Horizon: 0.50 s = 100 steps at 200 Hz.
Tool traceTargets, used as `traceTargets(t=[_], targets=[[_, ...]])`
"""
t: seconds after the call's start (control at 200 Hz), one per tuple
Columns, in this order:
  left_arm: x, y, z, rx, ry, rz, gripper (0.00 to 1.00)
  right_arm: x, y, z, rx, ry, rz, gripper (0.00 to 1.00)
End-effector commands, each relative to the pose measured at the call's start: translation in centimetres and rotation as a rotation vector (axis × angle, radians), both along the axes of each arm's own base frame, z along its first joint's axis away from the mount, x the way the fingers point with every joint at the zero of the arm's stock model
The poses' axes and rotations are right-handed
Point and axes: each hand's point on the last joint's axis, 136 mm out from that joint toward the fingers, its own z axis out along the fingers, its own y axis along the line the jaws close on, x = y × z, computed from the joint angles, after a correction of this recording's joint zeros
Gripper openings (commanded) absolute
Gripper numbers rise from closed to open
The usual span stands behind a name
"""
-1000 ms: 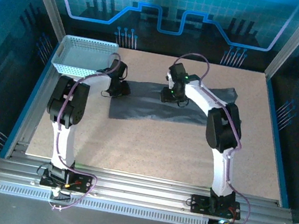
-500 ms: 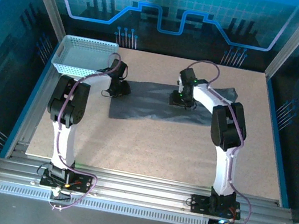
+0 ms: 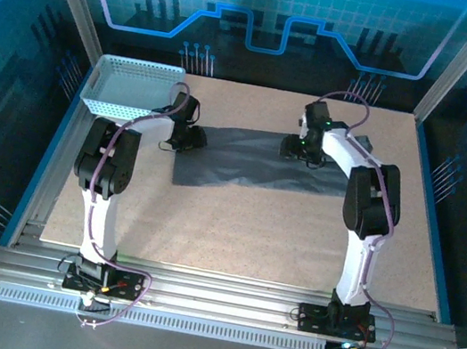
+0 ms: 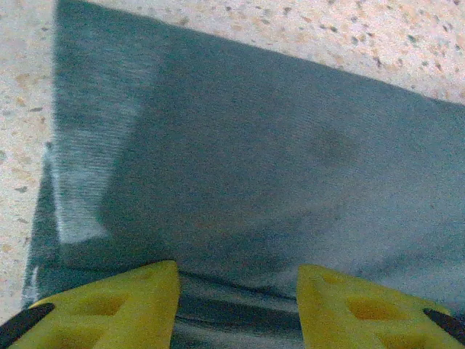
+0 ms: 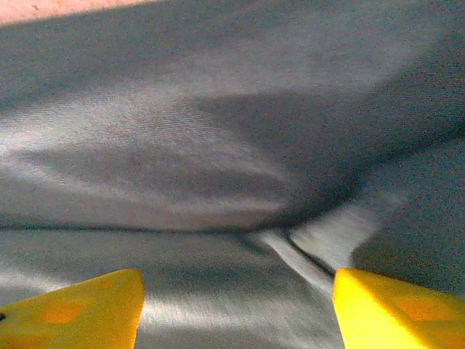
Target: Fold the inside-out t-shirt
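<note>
The inside-out t-shirt (image 3: 240, 162) lies as a long, flat, dark grey band across the far half of the table. My left gripper (image 3: 187, 137) is low over its left end. In the left wrist view the yellow fingers (image 4: 123, 302) stand apart, open (image 4: 238, 309), with layered cloth edges (image 4: 240, 182) between and under them. My right gripper (image 3: 301, 149) sits on the shirt's far edge, right of centre. In the right wrist view it is wide open (image 5: 236, 313) over a fold and a seam ridge of the shirt (image 5: 218, 145).
A light blue mesh basket (image 3: 131, 89) stands at the far left corner, just behind the left arm. Bare speckled table (image 3: 249, 241) stretches from the shirt to the near edge. Metal frame posts border both sides.
My right gripper has slid to the right along the shirt's far edge and its jaws have spread wider. The left gripper stayed in place and opened further.
</note>
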Motion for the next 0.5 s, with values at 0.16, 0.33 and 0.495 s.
traceTargets(t=[0.16,0.33,0.495], targets=[[-2.2,-2.8,6.5,0.041,-0.057,-0.095,0.58,-0.8,-12.5,3.8,-0.128,-0.004,-0.215,0.87],[-2.9,-3.4,5.6,0.016,-0.049,-0.082,0.58,-0.8,-17.4,1.3,-0.191,0.106,-0.302,0.95],[-3.5,-3.3,3.3,-0.006,-0.015,-0.063,0.58,0.3,-18.8,-0.3,-0.215,0.17,-0.316,1.0]])
